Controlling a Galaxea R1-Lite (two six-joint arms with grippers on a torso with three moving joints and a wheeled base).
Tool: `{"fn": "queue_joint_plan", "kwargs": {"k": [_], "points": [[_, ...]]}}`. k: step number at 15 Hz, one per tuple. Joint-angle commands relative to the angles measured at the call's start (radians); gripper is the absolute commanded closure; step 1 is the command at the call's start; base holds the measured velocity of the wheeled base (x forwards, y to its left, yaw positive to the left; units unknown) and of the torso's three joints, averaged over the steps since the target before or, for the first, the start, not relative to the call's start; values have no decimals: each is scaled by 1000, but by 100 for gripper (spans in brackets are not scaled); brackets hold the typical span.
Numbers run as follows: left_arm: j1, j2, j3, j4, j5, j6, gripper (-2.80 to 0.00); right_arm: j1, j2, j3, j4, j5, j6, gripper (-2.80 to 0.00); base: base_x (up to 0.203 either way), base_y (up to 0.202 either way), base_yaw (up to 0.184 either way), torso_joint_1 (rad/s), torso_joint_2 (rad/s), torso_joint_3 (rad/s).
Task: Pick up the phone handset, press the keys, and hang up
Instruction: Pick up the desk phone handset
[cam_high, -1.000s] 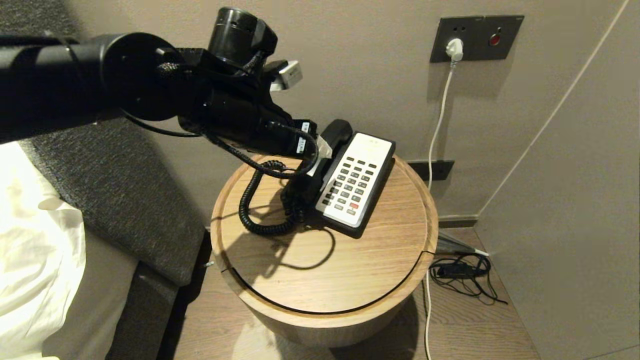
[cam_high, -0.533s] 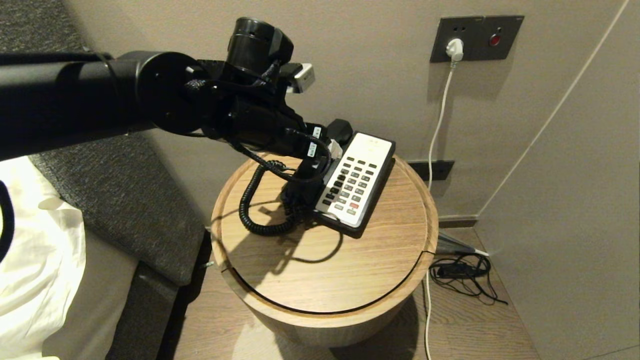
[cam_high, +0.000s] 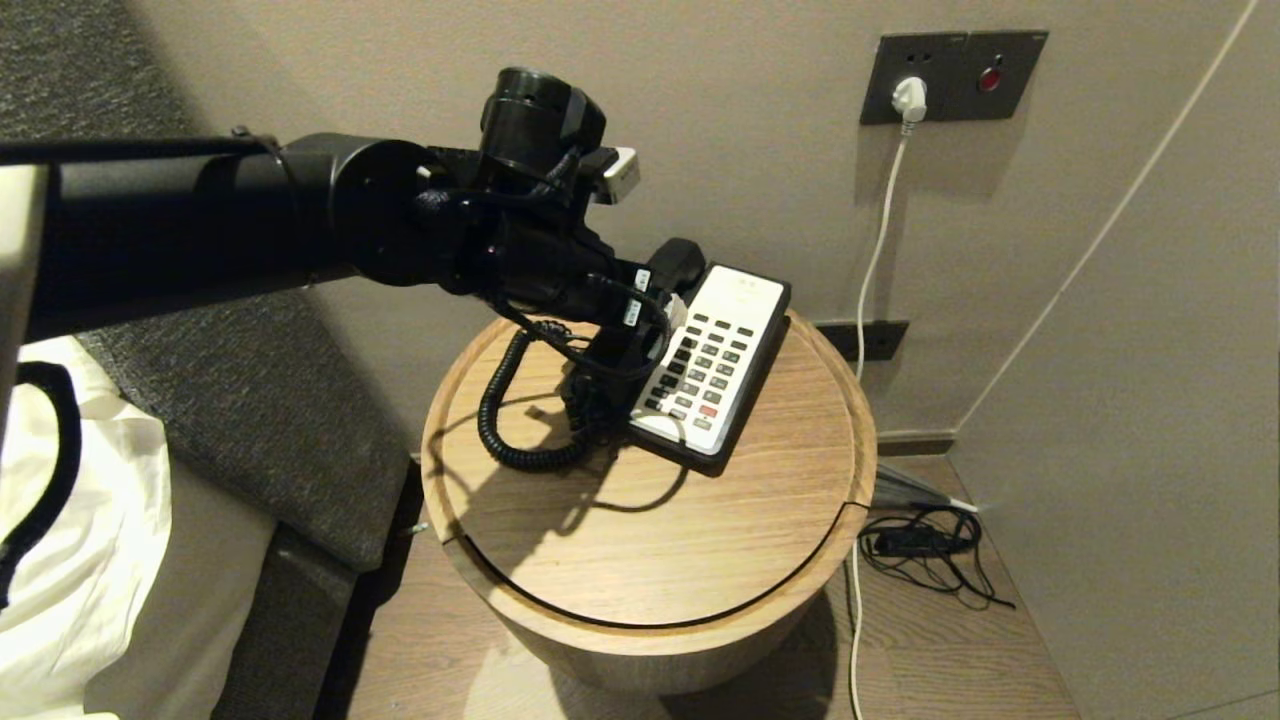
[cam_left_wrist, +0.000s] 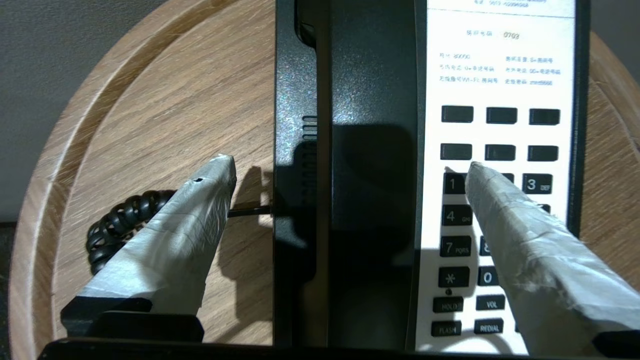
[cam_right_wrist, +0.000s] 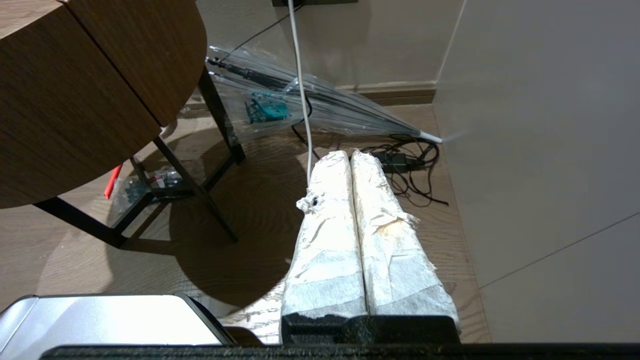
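Jaws of left gripper (cam_left_wrist: 350, 167) spread wide, straddling handset (cam_left_wrist: 372, 150), which lies in the cradle. Lift, keypress, hang-up all pending. Right gripper (cam_right_wrist: 350, 155) closed, parked low.

Left gripper (cam_left_wrist: 350, 167) fingers (cam_left_wrist: 505, 200) spread wide, straddling the handset (cam_left_wrist: 372, 150): bare wooden surface (cam_left_wrist: 165, 115) beside one, keypad (cam_left_wrist: 495, 200) under the other, coiled cord (cam_left_wrist: 120, 225) nearby.

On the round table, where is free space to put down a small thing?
The front half of the round table is bare, from the phone base to the near rim. The back left is crowded: coiled cord, handset and the open left claw.
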Motion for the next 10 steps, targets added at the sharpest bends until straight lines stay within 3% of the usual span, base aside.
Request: {"fn": "queue_joint_plan", "kwargs": {"k": [1,7,8,10], "points": [[1,6,1,-1,1,-1,-280,0,1,0,0,0,0,0,0,0,0,0,0,0],[10,24,1,-12,2,1,-280,0,1,0,0,0,0,0,0,0,0,0,0,0],[12,31,1,-13,5,6,0,0,1,0,0,0,0,0,0,0,0,0,0,0],[17,38,1,-16,18,7,0,0,1,0,0,0,0,0,0,0,0,0,0,0]]}}
